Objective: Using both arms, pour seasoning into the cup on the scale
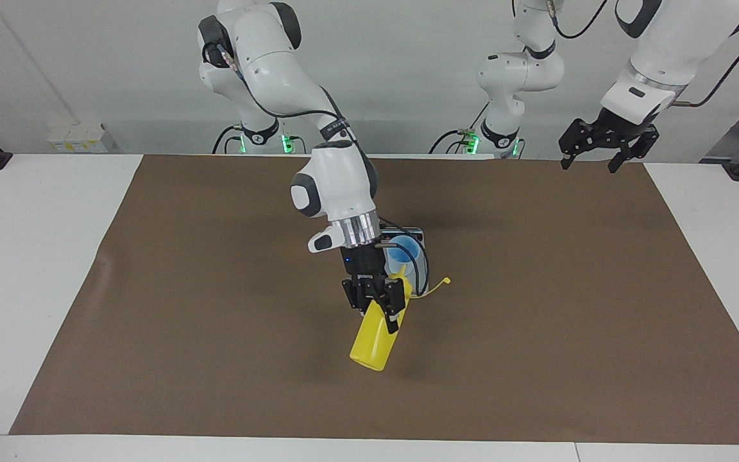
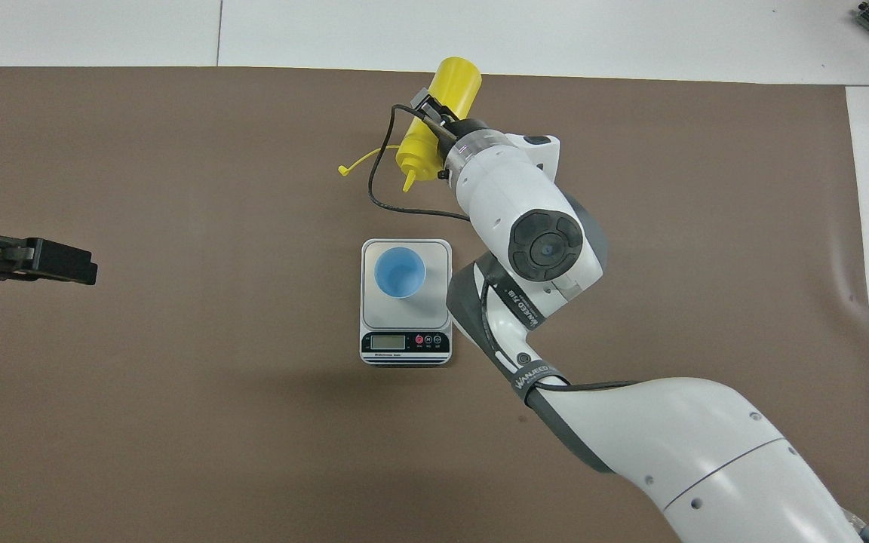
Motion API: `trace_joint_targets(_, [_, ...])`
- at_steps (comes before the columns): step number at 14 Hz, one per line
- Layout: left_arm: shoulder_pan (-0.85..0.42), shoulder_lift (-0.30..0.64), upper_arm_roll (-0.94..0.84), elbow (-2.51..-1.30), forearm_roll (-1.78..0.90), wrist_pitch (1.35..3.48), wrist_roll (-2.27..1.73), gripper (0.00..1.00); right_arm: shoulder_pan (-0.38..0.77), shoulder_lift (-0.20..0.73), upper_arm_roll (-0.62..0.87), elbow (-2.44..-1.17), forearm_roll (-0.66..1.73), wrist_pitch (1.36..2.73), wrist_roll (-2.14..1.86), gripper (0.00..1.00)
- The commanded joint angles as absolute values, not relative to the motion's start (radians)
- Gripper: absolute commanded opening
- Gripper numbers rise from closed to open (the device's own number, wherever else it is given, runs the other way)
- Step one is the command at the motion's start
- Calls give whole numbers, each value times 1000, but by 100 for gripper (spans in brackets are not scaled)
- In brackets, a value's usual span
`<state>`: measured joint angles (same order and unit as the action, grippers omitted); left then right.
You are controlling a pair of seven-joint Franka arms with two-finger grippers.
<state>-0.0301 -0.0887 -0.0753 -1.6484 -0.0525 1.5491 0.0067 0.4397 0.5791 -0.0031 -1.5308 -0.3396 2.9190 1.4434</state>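
The cup (image 2: pixel 400 273) stands upright on the scale (image 2: pixel 438 256); its contents cannot be determined. The right gripper (image 1: pixel 378 307) is clenched around the seasoning (image 1: pixel 373 340), held tilted above the mat with its nozzle toward the cup. The left gripper (image 1: pixel 605 142) waits released, well apart.
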Motion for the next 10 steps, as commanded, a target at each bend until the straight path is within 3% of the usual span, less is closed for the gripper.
trace_joint_targets(1, [-15,-112,-81,-1669,-61,1539,14,100,434,578,2,-1513,-374,2925,1463,0])
trace_joint_targets(10, [-15,-112,-81,-1669,-61,1539,14,100,474,607,-38,-1499,-472,2918,1466,0])
